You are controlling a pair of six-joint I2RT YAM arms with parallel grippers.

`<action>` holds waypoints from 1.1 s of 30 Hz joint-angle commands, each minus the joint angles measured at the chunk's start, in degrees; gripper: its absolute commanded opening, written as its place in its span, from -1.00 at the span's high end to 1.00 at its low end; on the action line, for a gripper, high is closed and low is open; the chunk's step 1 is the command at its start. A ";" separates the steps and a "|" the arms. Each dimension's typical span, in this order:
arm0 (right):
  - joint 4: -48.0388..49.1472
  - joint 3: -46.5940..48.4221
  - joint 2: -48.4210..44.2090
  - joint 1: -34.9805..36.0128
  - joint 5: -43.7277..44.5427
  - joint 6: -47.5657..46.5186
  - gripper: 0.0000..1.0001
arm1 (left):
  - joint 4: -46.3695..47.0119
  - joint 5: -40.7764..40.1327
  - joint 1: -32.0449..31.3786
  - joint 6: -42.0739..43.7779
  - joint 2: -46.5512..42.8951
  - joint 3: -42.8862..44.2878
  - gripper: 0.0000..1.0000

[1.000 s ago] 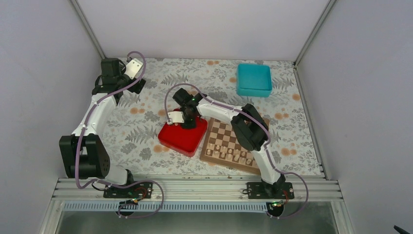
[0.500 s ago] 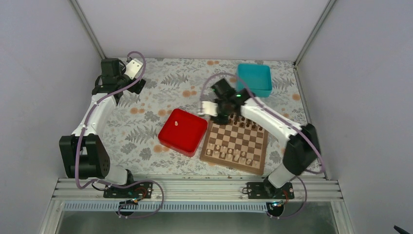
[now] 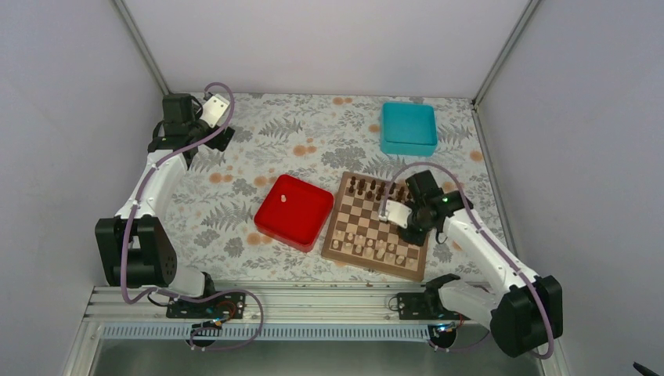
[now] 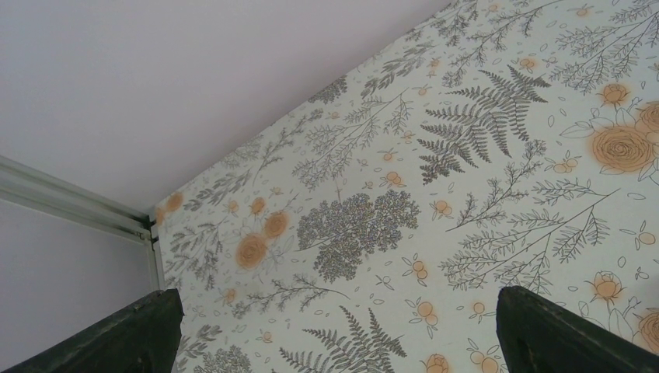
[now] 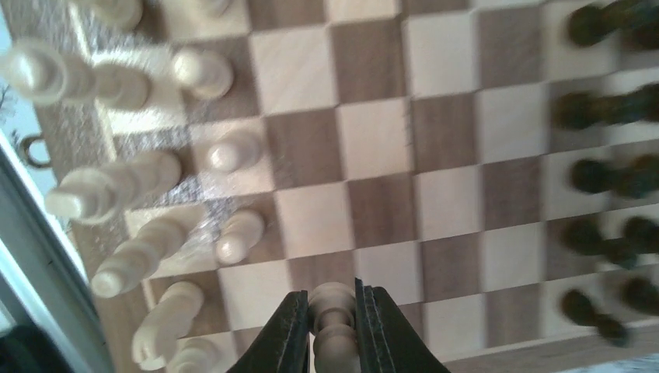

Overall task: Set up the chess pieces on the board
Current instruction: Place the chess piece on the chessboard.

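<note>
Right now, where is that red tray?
In the top view, the red tray sits mid-table, close beside the left edge of the chessboard. One pale chess piece stands on it.

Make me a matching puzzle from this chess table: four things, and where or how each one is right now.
1 red tray
2 teal box
3 left claw
4 right claw

A far side, beyond the board
B open over floral cloth
C shut on a pale chess piece above the board
D beside the board, one pale piece inside

Pairs: 1-D, 2-A, 3-B, 4-C
</note>
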 commanded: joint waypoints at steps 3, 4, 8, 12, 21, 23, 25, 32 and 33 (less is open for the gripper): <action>1.78 -8.30 -3.19 -0.74 -1.92 -1.81 0.88 | 0.93 0.27 -0.04 -0.66 -1.03 0.50 -1.00; 2.32 -9.23 -3.38 -0.90 -1.81 -2.06 0.88 | 0.93 0.18 -0.12 -0.66 -1.02 0.43 -1.00; 2.39 -10.22 -3.42 -2.16 -2.47 -3.90 0.89 | 0.98 -0.04 -0.09 -0.59 -0.84 0.39 -1.00; 2.12 -10.65 -2.70 -2.49 -3.20 -5.48 0.89 | 1.11 -0.26 -0.13 -0.48 -0.67 0.39 -1.00; -0.70 -9.55 1.48 -2.55 -5.76 -8.09 0.87 | 1.11 -0.64 -0.09 -0.30 -0.38 0.20 -1.00; -0.87 -9.42 2.25 -2.52 -5.79 -8.11 0.86 | 1.15 -0.81 -0.08 -0.16 -0.29 0.19 -1.00; -0.82 -9.52 2.63 -2.57 -5.58 -8.01 0.86 | 1.17 -0.91 -0.09 -0.21 -0.23 0.36 -1.00; 0.45 -10.03 2.54 -2.58 -4.16 -7.23 0.85 | 1.02 -0.83 -0.09 -0.20 0.11 0.46 -1.00; 0.74 -10.14 2.53 -2.58 -3.81 -7.01 0.86 | 1.03 -0.82 -0.08 -0.17 0.11 0.52 -1.00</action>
